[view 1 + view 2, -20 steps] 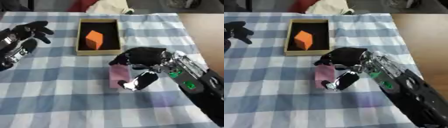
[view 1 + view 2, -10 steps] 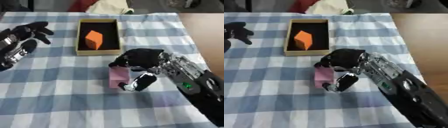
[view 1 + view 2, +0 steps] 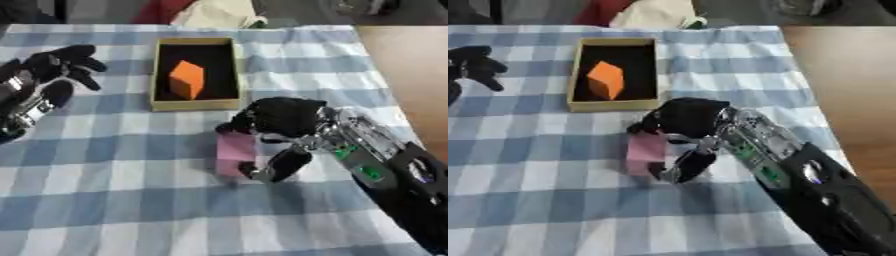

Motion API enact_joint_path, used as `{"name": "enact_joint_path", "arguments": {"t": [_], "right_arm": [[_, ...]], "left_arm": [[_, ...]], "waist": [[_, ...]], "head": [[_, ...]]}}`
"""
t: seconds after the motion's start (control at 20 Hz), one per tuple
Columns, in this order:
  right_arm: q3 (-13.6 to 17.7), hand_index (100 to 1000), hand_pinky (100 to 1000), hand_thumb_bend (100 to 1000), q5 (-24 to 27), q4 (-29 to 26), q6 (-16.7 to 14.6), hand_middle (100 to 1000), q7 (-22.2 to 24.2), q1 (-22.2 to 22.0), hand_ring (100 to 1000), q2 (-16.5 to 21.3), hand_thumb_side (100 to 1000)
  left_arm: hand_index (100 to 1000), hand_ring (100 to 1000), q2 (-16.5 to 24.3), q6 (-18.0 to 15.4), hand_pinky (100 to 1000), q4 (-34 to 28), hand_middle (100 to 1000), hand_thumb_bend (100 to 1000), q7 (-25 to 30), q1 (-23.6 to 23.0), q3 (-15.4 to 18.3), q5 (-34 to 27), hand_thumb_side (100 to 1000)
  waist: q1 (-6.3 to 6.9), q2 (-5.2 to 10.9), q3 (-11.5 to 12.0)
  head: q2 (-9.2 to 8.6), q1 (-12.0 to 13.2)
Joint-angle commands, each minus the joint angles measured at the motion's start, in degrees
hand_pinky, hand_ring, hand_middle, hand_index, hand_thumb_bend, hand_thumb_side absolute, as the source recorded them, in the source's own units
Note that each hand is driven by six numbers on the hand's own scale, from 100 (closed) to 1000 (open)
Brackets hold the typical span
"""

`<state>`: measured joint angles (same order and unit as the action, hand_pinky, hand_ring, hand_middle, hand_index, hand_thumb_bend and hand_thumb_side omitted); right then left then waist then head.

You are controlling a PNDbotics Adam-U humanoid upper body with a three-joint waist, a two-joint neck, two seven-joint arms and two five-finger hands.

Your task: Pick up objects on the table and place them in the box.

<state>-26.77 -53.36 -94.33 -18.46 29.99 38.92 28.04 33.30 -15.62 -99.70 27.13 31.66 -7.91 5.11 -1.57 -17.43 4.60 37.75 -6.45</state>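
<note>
A pink block [image 3: 234, 153] stands on the checked tablecloth below the box. My right hand [image 3: 282, 119] is curled round it, fingers over its top and thumb [image 3: 278, 163] against its lower right side. The open tan box [image 3: 193, 101] with a black inside lies just beyond, holding an orange block [image 3: 186, 79]. My left hand [image 3: 54, 68] hovers above the table at the left edge with its fingers relaxed and holds nothing.
A blue and white checked cloth [image 3: 114, 200] covers the table. Bare wooden tabletop [image 3: 411, 75] shows at the right. A red and a cream cloth item [image 3: 210, 12] lie beyond the far edge.
My right hand has closed in on the pink block, the thumb now against its side. The left hand has stayed put.
</note>
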Motion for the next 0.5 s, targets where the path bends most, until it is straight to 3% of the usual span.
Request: {"name": "enact_joint_path", "arguments": {"t": [0.05,0.3,0.5], "right_arm": [[1.3,1000,799,100,0.0,-1.0,1.7,444,-3.4,0.5,647,1.3,315],[2.9,986,792,100,6.1,-6.2,5.7,357,-7.9,1.6,577,4.3,230],[4.7,977,794,100,13.0,-9.5,9.5,337,-8.3,3.7,557,7.8,192]], "left_arm": [[1000,712,0.7,0.0,881,-0.8,806,100,0.2,0.4,0.6,0.1,978],[1000,711,0.7,0.0,880,-1.0,805,100,0.3,0.3,0.7,-0.1,970],[1000,709,0.7,-0.1,879,-1.3,803,100,0.6,0.3,0.8,-0.5,962]], "waist": [[0.12,0.92,0.0],[-0.12,1.01,0.0],[-0.33,1.08,0.2]], "head": [[-0.25,0.0],[-0.28,0.1],[-0.49,0.1]]}}
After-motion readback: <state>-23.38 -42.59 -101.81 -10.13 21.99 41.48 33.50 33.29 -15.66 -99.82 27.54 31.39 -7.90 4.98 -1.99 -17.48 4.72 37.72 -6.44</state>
